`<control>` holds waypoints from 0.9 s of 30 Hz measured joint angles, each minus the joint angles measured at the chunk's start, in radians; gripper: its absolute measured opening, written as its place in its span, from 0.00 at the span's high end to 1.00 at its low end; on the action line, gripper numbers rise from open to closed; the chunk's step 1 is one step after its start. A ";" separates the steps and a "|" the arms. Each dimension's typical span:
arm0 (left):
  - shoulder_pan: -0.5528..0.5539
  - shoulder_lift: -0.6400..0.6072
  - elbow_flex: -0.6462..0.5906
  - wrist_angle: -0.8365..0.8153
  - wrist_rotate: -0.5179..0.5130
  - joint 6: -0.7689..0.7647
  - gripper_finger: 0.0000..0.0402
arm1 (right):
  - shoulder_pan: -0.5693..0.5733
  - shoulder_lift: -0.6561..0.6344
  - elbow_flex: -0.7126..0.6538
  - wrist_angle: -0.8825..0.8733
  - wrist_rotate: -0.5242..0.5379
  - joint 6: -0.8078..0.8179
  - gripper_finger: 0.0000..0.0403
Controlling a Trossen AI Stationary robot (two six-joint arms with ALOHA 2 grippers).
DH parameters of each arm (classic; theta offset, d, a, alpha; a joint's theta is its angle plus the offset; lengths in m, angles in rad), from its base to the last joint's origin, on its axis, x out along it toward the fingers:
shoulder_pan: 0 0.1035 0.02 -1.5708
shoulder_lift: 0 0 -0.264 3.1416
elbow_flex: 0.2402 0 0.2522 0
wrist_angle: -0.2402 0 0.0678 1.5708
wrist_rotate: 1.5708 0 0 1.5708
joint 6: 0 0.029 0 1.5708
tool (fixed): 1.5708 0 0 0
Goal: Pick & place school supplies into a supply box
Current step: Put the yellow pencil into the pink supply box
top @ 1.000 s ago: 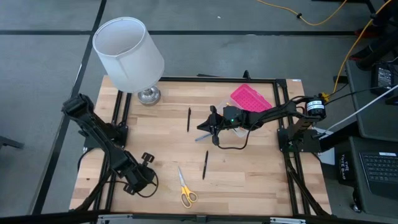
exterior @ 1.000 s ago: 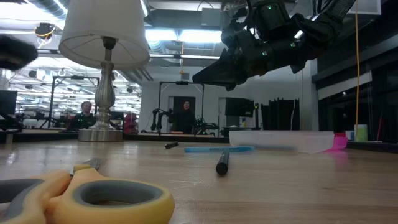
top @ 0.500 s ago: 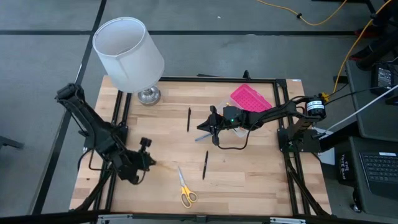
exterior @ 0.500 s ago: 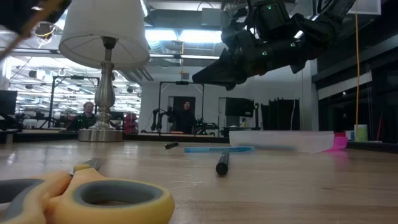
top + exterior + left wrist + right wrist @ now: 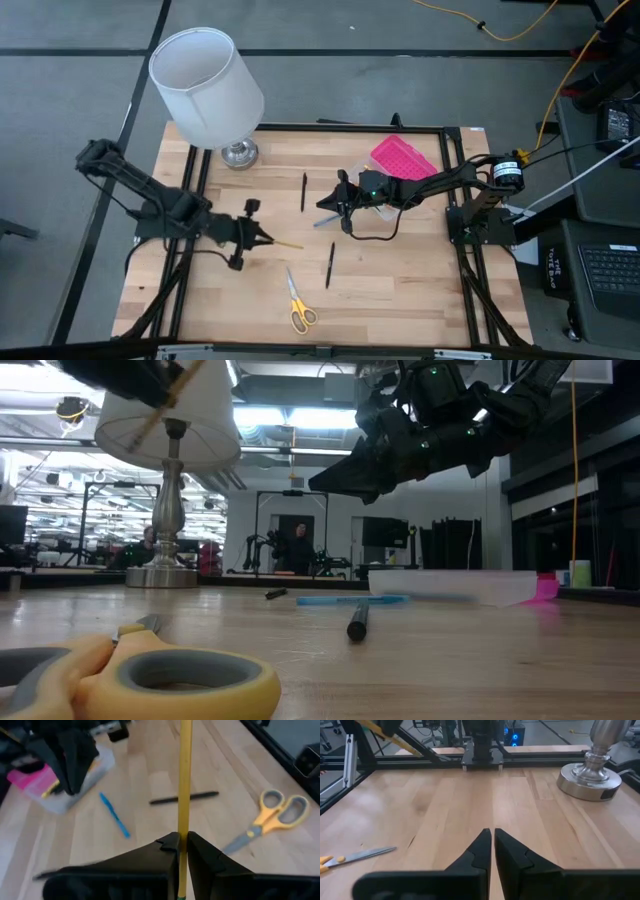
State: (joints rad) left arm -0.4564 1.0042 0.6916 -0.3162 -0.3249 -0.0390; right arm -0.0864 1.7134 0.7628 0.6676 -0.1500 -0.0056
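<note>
We are seeing even, bright overhead light falling on the table, with only soft shadows. In the low view the near scissors are looming blurred, and ceiling lights are glaring behind the lamp. The left wrist view is looking soft throughout.

Partly readable white lettering on the black case beside the laptop in the high view.
</note>
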 joint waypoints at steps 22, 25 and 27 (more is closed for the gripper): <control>0.410 0.063 -0.264 0.724 0.243 0.157 0.96 | 0.005 0.000 0.000 0.002 -0.001 -0.120 0.93; 0.423 0.109 -0.264 0.787 0.285 0.157 0.96 | 0.012 0.000 0.000 0.023 -0.006 -0.157 0.93; 0.428 0.148 -0.264 0.840 0.303 0.157 0.96 | 0.017 0.000 0.000 0.037 -0.007 -0.153 0.93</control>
State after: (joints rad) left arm -0.0280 1.1522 0.4274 0.5242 -0.0215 0.1179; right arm -0.0694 1.7134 0.7628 0.7047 -0.1567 -0.1591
